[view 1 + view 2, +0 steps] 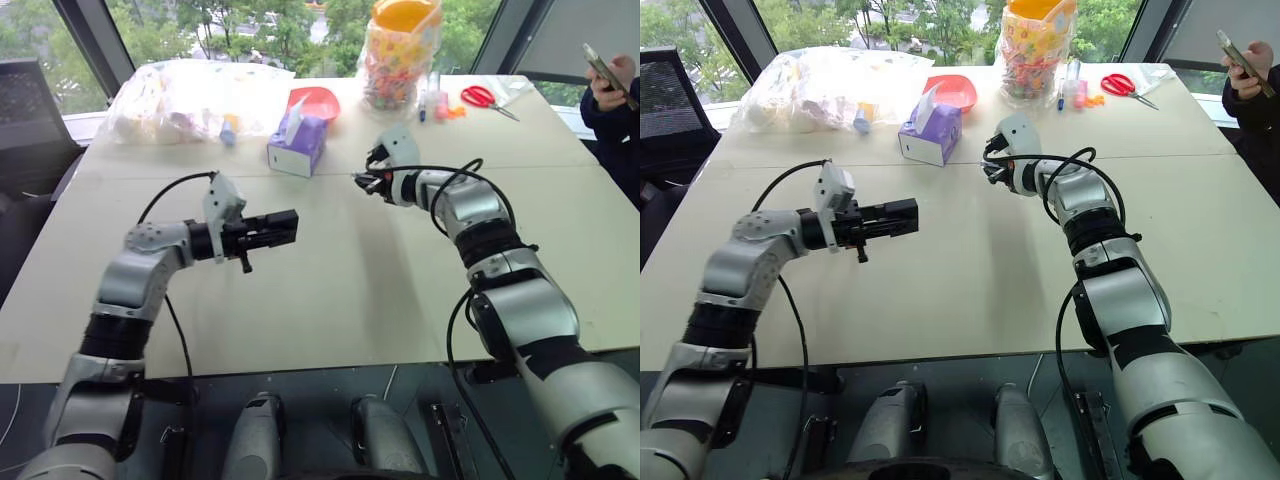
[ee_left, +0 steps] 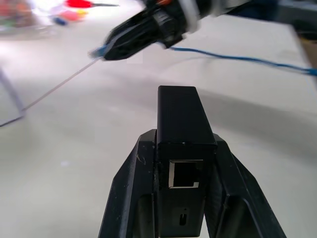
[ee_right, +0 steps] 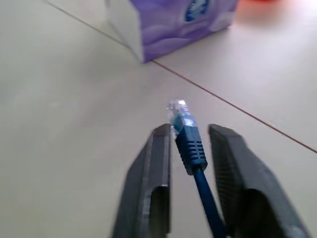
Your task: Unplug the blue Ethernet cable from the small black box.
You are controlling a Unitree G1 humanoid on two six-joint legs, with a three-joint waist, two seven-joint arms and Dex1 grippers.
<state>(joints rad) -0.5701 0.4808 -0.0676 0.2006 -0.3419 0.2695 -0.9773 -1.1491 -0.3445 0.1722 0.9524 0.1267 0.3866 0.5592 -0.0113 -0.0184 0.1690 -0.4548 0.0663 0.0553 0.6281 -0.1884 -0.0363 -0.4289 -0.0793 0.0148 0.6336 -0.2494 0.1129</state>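
Observation:
My left gripper (image 1: 290, 229) is shut on the small black box (image 2: 182, 130), held level above the table; its square port (image 2: 185, 173) faces the wrist camera with nothing in it. The right gripper (image 3: 192, 130) hovers farther back on the right, apart from the box. The blue Ethernet cable (image 3: 190, 148) runs up between its parted fingers, its clear plug (image 3: 178, 108) poking out past the tips. The plug leans on one finger (image 3: 157, 148), with a gap to the other. In the left wrist view the cable (image 2: 237, 58) trails away behind the right gripper (image 2: 106, 49).
A purple tissue box (image 1: 298, 143) stands just beyond the grippers, with a red bowl (image 1: 318, 100) behind it. A clear bag (image 1: 190, 95), a jar of sweets (image 1: 400, 50) and red scissors (image 1: 487, 97) line the far edge. A person holding a phone (image 1: 610, 90) is at the far right.

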